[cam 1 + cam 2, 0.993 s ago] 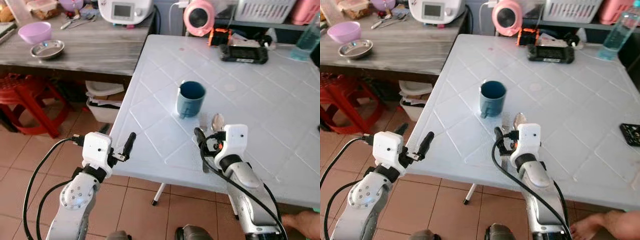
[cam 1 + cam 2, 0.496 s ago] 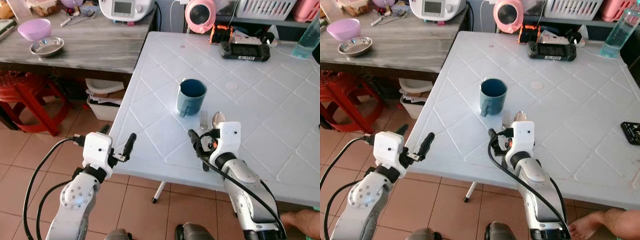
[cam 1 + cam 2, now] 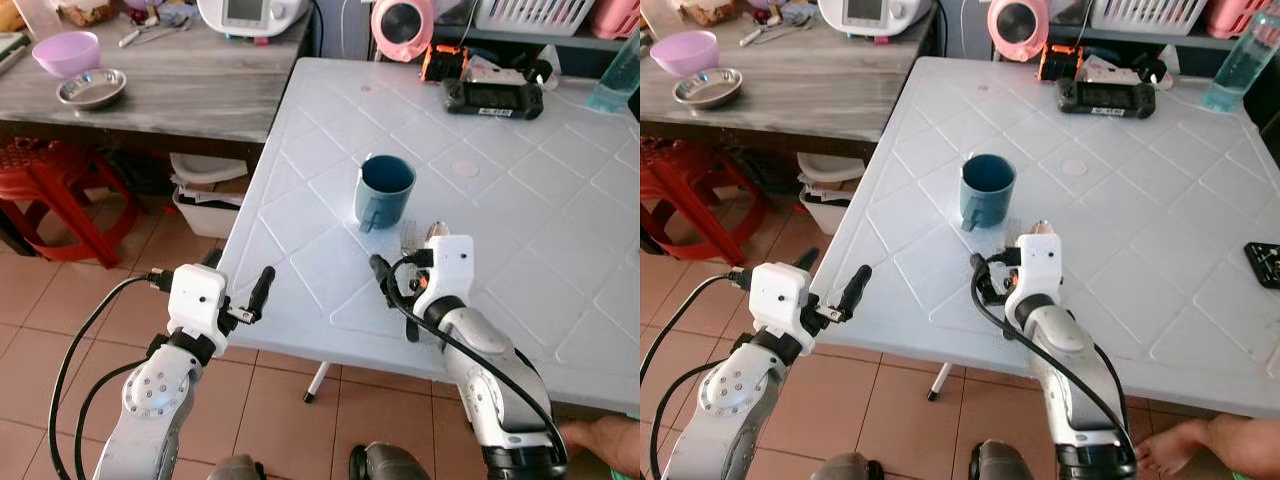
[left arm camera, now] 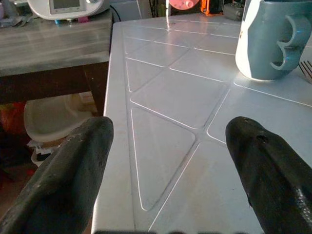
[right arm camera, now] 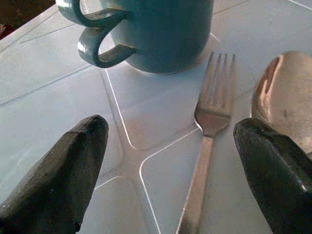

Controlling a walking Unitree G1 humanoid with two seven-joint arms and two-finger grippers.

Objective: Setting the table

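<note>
A blue mug (image 3: 384, 193) stands on the white plastic table (image 3: 300, 200), near its left edge. Just behind it, toward me, lie a fork (image 5: 212, 112) and a spoon (image 5: 285, 97) side by side, the fork closer to the mug's handle. My right gripper (image 3: 397, 300) is open and hovers low over the table at the handle ends of the fork and spoon, with the fork between its fingers. My left gripper (image 3: 237, 272) is open and empty at the table's left edge, pointing toward the mug (image 4: 265, 39).
A grey wooden table on the left holds a purple bowl (image 3: 66, 52) and a steel bowl (image 3: 90, 89). A red stool (image 3: 50, 190) and a bin (image 3: 210, 195) stand below. A black device (image 3: 492, 97) lies at the white table's far side. A person's foot (image 3: 600, 435) is at bottom right.
My right gripper has shifted a little left and forward, closer to the fork and mug. The left arm has held still. The camera moved slightly.
</note>
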